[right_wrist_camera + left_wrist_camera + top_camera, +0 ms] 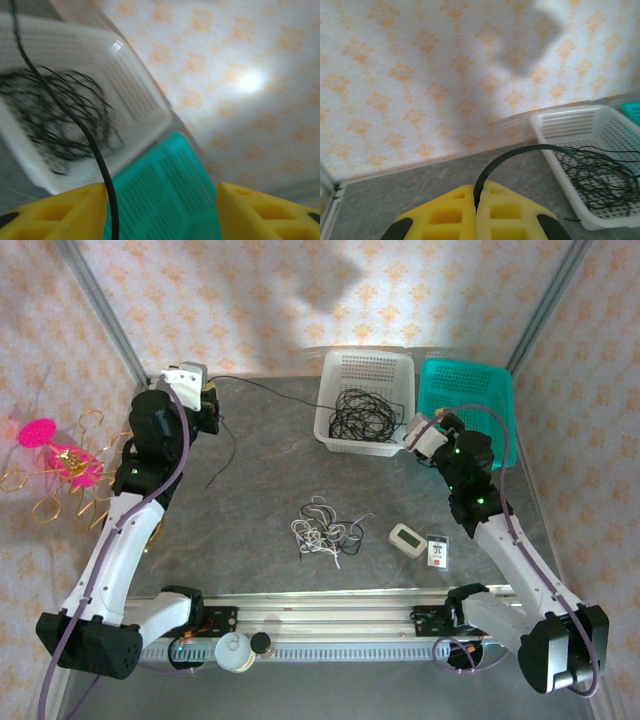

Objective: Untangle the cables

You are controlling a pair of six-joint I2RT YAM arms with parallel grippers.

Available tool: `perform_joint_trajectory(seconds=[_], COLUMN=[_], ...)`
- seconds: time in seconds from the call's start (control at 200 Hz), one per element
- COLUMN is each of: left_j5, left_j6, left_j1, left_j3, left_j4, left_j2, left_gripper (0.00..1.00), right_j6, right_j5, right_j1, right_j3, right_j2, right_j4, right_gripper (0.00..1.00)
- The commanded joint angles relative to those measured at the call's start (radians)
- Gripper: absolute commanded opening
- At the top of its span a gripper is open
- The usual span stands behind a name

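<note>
A loose tangle of black and white cables (325, 528) lies mid-table. More black cables (360, 415) are coiled in the white basket (366, 365). My left gripper (205, 395) is at the back left, shut on a black cable (520, 152) that arcs over to the white basket (570, 122). The yellow fingers (450, 212) pinch it at the tips of the left gripper (480, 187). My right gripper (412, 432) hovers by the white basket's front right corner. The right gripper (162, 200) is open, and a black cable (97, 155) runs along its left finger (60, 212).
A teal basket (468, 400) stands to the right of the white one, and the teal basket (170, 190) lies under the open jaws. A small white device (407, 539) and a card (438, 552) lie at the front right. Pink and gold ornaments (60, 465) are in front of the left wall.
</note>
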Motion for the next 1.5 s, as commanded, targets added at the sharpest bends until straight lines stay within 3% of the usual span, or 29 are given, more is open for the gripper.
perform_joint_trajectory(seconds=[0.0, 0.19, 0.34, 0.551, 0.681, 0.791, 0.951, 1.111, 1.321, 1.366, 1.427, 1.497], left_j5=[0.107, 0.106, 0.111, 0.169, 0.216, 0.237, 0.244, 0.259, 0.265, 0.243, 0.22, 0.237], left_j6=[0.014, 0.058, 0.07, 0.082, 0.113, 0.121, 0.123, 0.123, 0.116, 0.097, 0.054, 0.035], left_j1=[-0.023, -0.067, -0.112, -0.179, -0.225, -0.251, -0.284, -0.304, -0.31, -0.309, -0.31, -0.31], left_j3=[0.049, 0.057, 0.069, 0.09, 0.107, 0.104, 0.09, 0.087, 0.06, 0.038, -0.006, -0.064], left_j4=[-0.021, -0.062, -0.086, -0.117, -0.17, -0.187, -0.186, -0.183, -0.162, -0.14, -0.086, -0.028], left_j2=[-0.016, -0.016, -0.014, 0.004, 0.015, 0.019, 0.025, 0.034, 0.018, 0.006, -0.016, -0.052], left_gripper=[0.0, 0.0, 0.0, 0.0, 0.0, 0.0, 0.0, 0.0, 0.0, 0.19, 0.56, 0.73], right_j6=[0.209, 0.38, 0.498, 0.639, 0.591, 0.461, 0.383, 0.401, 0.485, 0.558, 0.706, 0.759], right_j5=[-0.32, -0.589, -0.714, -0.677, -0.794, -0.917, -0.894, -0.898, -0.736, -0.682, -0.551, -0.433], right_j1=[0.033, 0.11, 0.151, 0.257, 0.259, 0.268, 0.304, 0.308, 0.309, 0.308, 0.309, 0.308], right_j3=[0.05, 0.087, 0.151, 0.272, 0.379, 0.507, 0.603, 0.665, 0.74, 0.73, 0.736, 0.801], right_j2=[-0.004, 0.008, 0.068, 0.231, 0.345, 0.447, 0.532, 0.598, 0.643, 0.625, 0.603, 0.59], right_j4=[-0.16, -0.086, 0.027, 0.221, 0.212, 0.056, -0.022, -0.051, -0.05, 0.01, 0.084, 0.04], right_gripper=[0.61, 0.68, 0.71, 0.68, 0.67, 0.67, 0.65, 0.52, 0.14, 0.0, 0.0, 0.0])
